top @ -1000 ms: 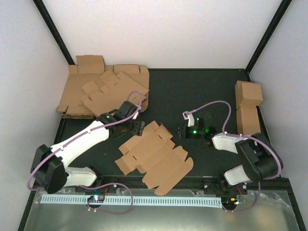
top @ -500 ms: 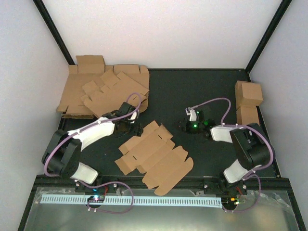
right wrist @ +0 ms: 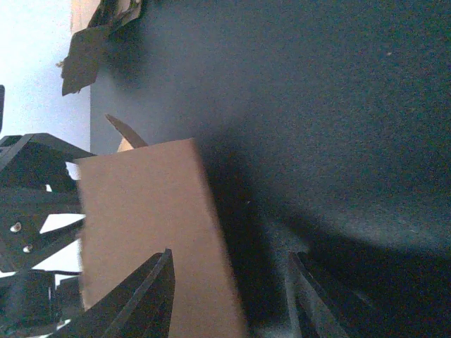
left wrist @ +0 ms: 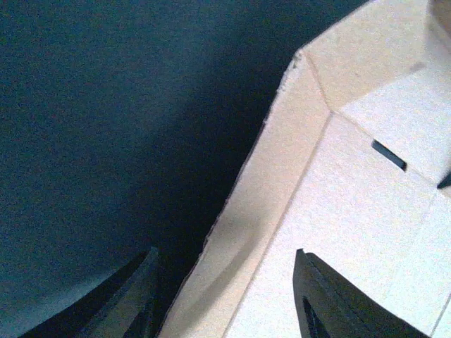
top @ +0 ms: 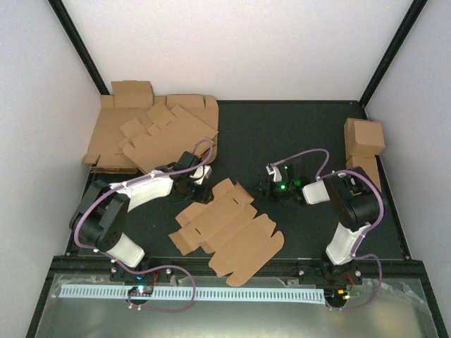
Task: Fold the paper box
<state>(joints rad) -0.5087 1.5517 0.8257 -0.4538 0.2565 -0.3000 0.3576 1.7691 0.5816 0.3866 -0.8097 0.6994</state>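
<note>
The paper box point(top: 225, 229) lies as a flat brown die-cut blank in the middle of the black table. My left gripper point(top: 198, 186) is at its far left edge. In the left wrist view the blank point(left wrist: 352, 176) shows crease lines and a slot. My left gripper point(left wrist: 225, 299) is open and straddles the edge of a flap. My right gripper point(top: 271, 187) is just right of the blank's far end. In the right wrist view it point(right wrist: 229, 285) is open, and the edge of a brown flap point(right wrist: 148, 225) reaches between its fingers.
A stack of other flat blanks point(top: 151, 134) lies at the back left. Two finished cartons point(top: 364, 137) stand at the right edge. Walls and black frame posts enclose the table. A metal tray point(top: 232, 317) runs along the front.
Both arms have drawn their elbows in. The left gripper has moved a little right onto the blank's edge and the right gripper a little left towards it. The blank has not moved.
</note>
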